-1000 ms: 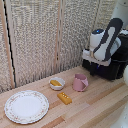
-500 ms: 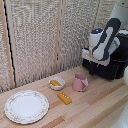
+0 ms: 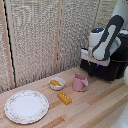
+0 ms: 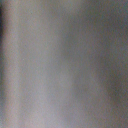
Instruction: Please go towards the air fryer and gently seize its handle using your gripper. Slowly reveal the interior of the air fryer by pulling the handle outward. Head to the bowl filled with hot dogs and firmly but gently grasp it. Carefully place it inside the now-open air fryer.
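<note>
The black air fryer stands at the back on the exterior view's right. The white arm hangs in front of it. My gripper is pressed against the fryer's front, dark on dark, so I cannot make out its fingers. The handle is hidden behind the arm's hand. The small white bowl sits on the wooden table with a yellow-orange hot dog in it, well away from the gripper towards the exterior view's left. The wrist view is a grey blur with nothing recognisable.
A pink cup stands between the bowl and the air fryer. A flat yellow block lies in front of the bowl. A large patterned plate rests near the front left. A woven screen backs the table.
The arm's hand has stayed at about the same spot on the air fryer's front. The bowl, cup, block and plate have not moved.
</note>
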